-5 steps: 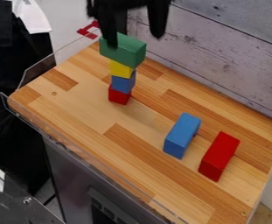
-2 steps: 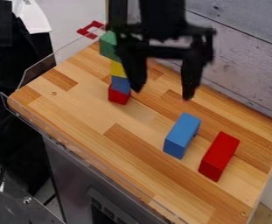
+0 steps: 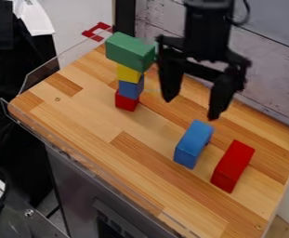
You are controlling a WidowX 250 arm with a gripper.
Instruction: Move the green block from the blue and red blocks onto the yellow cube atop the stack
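The black gripper [image 3: 191, 109] hangs open above the board, its fingers wide apart with nothing between them. Below its right finger lies a long blue block [image 3: 193, 143]. A long red block [image 3: 233, 166] lies to the right of that one, roughly parallel and apart from it. Left of the gripper stands a tower: a small red cube [image 3: 126, 101] at the bottom, a small blue cube [image 3: 131, 88] on it, then a yellow cube [image 3: 128, 73], and a long green block [image 3: 129, 52] across the top.
The wooden board [image 3: 78, 109] has a clear plastic rim [image 3: 40, 79] along its left side. A whitewashed plank wall [image 3: 270, 88] rises behind it. A red bracket-like piece [image 3: 97, 30] sits past the far left corner.
From above the tower, the gripper has moved right and toward the camera, near the long blue block. It remains open and has turned somewhat. The tower and both loose blocks stay in place.
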